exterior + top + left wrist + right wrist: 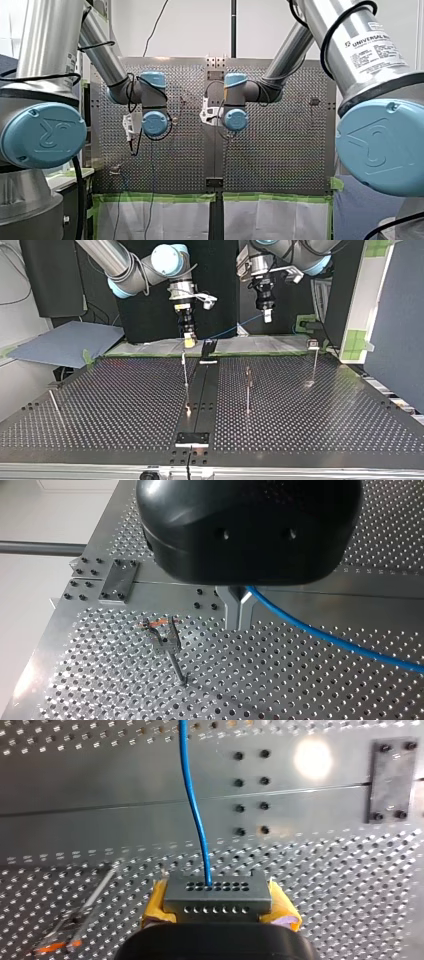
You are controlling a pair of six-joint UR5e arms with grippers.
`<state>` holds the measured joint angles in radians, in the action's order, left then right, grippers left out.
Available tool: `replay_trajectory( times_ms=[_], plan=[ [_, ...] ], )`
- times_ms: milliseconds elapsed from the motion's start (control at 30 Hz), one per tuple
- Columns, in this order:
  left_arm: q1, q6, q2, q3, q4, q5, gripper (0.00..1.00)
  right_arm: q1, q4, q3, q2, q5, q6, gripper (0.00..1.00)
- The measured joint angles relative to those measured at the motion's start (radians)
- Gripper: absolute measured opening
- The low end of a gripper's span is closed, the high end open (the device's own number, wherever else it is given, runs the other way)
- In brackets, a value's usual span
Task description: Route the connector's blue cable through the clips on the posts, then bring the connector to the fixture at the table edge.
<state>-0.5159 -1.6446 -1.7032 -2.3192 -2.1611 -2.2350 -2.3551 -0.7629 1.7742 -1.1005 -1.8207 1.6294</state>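
Observation:
In the right wrist view a grey connector (216, 892) with rows of holes sits clamped between the yellow pads (282, 910) of my right gripper (218, 914), which is shut on it. The blue cable (192, 805) leaves the connector's face and runs straight ahead over the plate. My left gripper (239, 611) is shut on that cable (325, 637), which comes out beside its metal fingers. In the top view my right gripper (189, 342) hangs over the far edge, my left gripper (267, 317) hangs higher, and the cable (235, 329) spans between them.
Thin posts with clips stand on the perforated table (310, 430): one near the centre strip (185, 371), one to its right (247, 390), one at the far right (314, 362). A black fixture plate (192, 438) sits at the near edge, another (207, 347) at the far edge.

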Motion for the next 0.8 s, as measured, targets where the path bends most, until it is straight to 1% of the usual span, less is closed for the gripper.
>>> replay_trajectory(
  times_ms=[233, 400, 533, 633, 800],
  plan=[
    [0.026, -0.001, 0.000, 0.026, -0.020, 0.023, 0.00, 0.008, 0.017, -0.006, -0.017, 0.027, 0.000, 0.00],
    [0.047, -0.002, 0.000, 0.062, -0.057, 0.034, 0.00, 0.015, 0.025, -0.014, -0.018, 0.056, 0.001, 0.00],
    [0.065, -0.002, 0.000, 0.084, -0.084, 0.036, 0.00, 0.021, 0.043, -0.029, -0.019, 0.074, 0.003, 0.00],
    [0.080, -0.002, 0.000, 0.095, -0.095, 0.042, 0.00, 0.027, 0.057, -0.042, -0.019, 0.084, 0.004, 0.00],
    [0.103, -0.003, -0.001, 0.116, -0.109, 0.065, 0.00, 0.043, 0.067, -0.062, -0.019, 0.102, 0.005, 0.00]
  ],
)
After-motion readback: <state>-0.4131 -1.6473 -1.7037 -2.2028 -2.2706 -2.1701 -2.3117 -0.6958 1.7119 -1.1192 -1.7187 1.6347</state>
